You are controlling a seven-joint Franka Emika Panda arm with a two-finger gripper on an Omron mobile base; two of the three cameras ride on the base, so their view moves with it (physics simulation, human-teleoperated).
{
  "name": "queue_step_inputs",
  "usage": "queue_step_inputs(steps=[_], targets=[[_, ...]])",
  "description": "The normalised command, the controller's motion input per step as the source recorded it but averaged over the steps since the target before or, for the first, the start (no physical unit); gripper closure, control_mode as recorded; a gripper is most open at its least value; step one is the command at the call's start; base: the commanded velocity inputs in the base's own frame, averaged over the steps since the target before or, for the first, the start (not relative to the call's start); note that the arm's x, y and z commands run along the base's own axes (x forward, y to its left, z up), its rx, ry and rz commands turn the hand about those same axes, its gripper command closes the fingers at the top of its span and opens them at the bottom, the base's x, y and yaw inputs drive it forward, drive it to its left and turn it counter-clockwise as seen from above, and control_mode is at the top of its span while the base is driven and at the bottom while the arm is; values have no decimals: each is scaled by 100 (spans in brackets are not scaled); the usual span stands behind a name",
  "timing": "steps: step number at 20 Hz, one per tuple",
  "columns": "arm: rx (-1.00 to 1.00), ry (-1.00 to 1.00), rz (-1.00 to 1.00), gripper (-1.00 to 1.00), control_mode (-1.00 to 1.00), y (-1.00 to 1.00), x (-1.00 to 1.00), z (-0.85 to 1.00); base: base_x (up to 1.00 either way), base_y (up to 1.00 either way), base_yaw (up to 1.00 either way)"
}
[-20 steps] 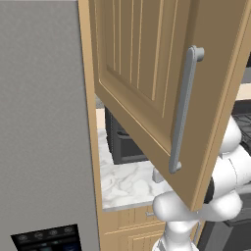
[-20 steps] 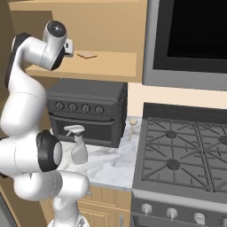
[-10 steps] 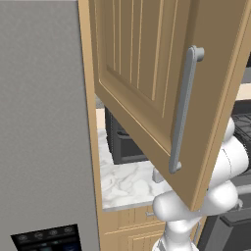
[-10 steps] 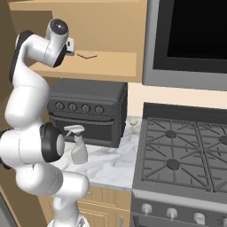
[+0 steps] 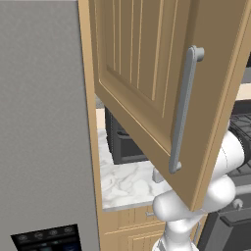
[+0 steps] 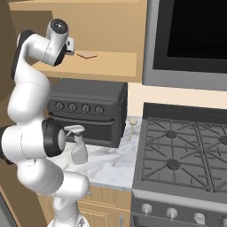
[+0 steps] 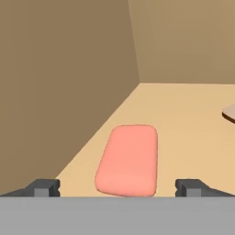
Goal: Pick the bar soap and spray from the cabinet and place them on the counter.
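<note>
The light tan wooden wall cabinet [image 5: 147, 83] stands with its vertically grooved panelled door swung wide toward the left base camera, the long grey metal bar handle [image 5: 182, 110] running down its outer face. In the right base view the white arm reaches up from the lower left, and its wrist enters the cabinet's open shelf [image 6: 111, 60] at the left end. On that shelf, a little to the right of the wrist, lies a small flat tan piece [image 6: 86, 55] whose nature cannot be made out. The hand view looks along the shelf floor toward the inner corner of the cabinet: a flat, rounded-corner pink bar soap [image 7: 128, 160] lies on the pale wood close to the left wall, directly ahead of the two-finger gripper [image 7: 117, 187]. The two dark fingertips [image 7: 43, 187] stand spread wide, one on each side of the near end of the soap, released and holding nothing; whether they touch the soap cannot be told. Below the cabinet, a clear spray bottle with a pale trigger head [image 6: 78, 144] stands upright on the white marble counter with grey veins [image 6: 113, 164], just in front of a dark countertop oven with a row of knobs [image 6: 88, 111]. A black gas stove top with grates [image 6: 186, 153] adjoins the counter on the right.
</note>
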Motion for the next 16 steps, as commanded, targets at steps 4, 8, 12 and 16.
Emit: queue_step_inputs(steps=[4, 8, 12, 16], targets=[[0, 0, 0, -100, -100, 3, 12, -3, 0, 0, 0], [0, 0, 0, -100, -100, 1, 11, -6, 0, 0, 0], [-1, 1, 0, -100, -100, 4, 8, -7, 0, 0, 0], [-1, 0, 0, -100, -100, 9, 2, -4, 0, 0, 0]])
